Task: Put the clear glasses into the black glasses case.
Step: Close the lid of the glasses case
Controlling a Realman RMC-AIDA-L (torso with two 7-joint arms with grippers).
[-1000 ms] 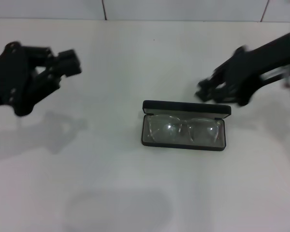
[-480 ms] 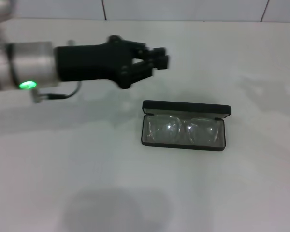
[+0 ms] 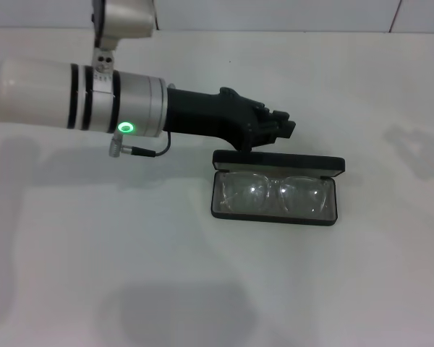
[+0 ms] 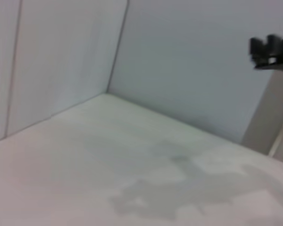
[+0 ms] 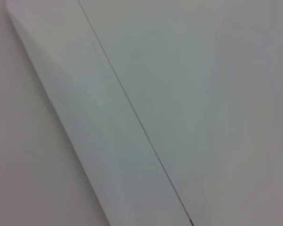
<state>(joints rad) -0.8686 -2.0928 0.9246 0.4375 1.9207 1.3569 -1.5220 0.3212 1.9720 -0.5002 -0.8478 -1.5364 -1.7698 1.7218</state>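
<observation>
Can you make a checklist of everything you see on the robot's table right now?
Surface: white table, with soft shadows on it.
Job's things: black glasses case open, lid raised at the back; clear glasses lying inside it.
Clutter: nothing seen.
Claws: left claw hangs just behind the case lid; whether it touches the lid cannot be told. Right claw up in the air to the right.
Cables: thin black cable looping under the left arm beside a green light.
Surroundings: pale wall panels behind the table.

White table; open black glasses case lying on it.
</observation>
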